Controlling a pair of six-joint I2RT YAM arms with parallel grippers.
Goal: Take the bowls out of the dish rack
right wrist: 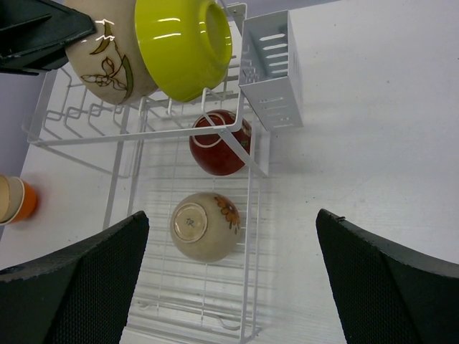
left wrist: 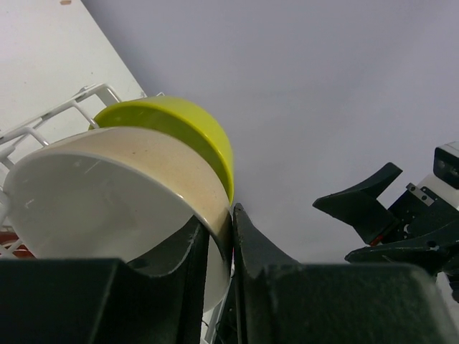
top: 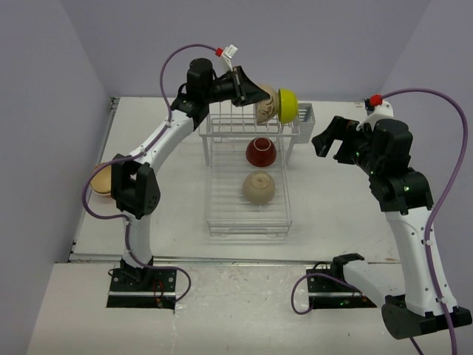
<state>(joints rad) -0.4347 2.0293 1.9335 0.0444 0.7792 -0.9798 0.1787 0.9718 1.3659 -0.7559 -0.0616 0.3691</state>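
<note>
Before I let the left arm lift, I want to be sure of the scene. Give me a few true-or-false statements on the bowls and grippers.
1. The left gripper has the rim of the leaf-patterned beige bowl between its fingers. True.
2. The right gripper holds the lime-yellow bowl. False: it is open and empty, to the right of the dish rack; that bowl stands in the rack's raised row.
3. The dark red bowl lies upside down on the rack's flat grid. True.
4. Every bowl is in the rack. False: an orange bowl sits on the table, left of the rack.
</note>
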